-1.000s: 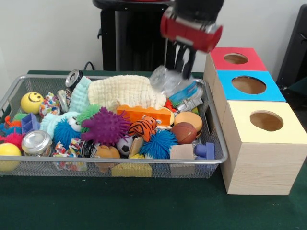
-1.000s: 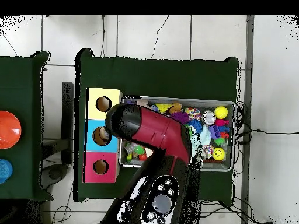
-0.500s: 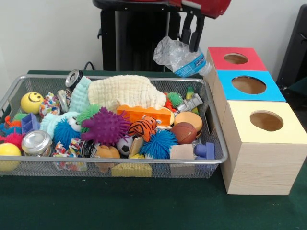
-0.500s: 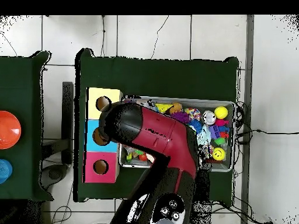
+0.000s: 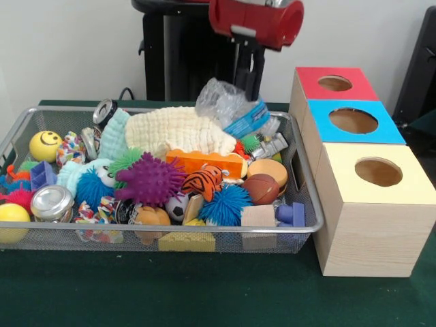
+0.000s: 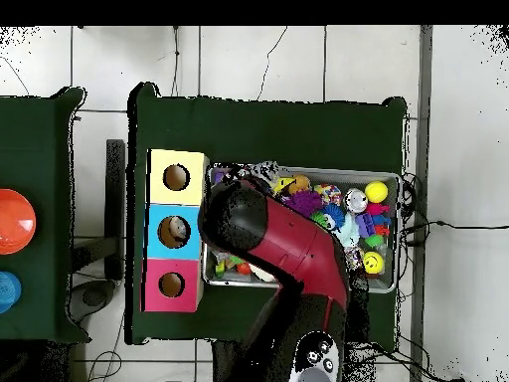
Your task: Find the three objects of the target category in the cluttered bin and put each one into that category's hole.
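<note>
Crumpled plastic bottle [image 5: 231, 109] hangs clenched in the end effector [image 5: 248, 76] above the bin [image 5: 300, 170]; overhead, the arm [image 6: 283, 244] hides it.

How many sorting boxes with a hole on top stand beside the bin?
3, in a row at the bin's end: red box farthest back, blue box in the middle, yellow box nearest the camera. None looks hidden.

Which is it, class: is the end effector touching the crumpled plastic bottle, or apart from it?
Touching. In the front view the end effector comes down onto the crumpled plastic bottle, which hangs from it above the bin.
</note>
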{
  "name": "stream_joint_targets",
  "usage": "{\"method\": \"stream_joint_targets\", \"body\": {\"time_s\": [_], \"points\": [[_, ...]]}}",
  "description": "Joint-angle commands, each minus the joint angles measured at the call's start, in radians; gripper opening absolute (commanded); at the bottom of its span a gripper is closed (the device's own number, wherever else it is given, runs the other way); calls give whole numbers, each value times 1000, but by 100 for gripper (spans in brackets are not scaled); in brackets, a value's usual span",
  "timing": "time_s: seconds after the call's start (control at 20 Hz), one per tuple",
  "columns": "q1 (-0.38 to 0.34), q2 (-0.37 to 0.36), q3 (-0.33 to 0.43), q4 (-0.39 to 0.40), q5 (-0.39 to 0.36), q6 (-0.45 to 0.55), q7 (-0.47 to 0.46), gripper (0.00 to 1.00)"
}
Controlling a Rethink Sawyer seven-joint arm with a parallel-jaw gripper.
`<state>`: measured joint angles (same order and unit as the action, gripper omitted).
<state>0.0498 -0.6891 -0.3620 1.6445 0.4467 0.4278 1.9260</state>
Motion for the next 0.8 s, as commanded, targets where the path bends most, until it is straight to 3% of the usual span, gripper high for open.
{"method": "stream_joint_targets", "body": {"time_s": [0.05,0.3,0.8], "points": [[-23,0,209,263,100,-159,276,0],[-9,-19,216,285,145,-120,278,0],[149,-76,29,172,107,154,363,0]]}}
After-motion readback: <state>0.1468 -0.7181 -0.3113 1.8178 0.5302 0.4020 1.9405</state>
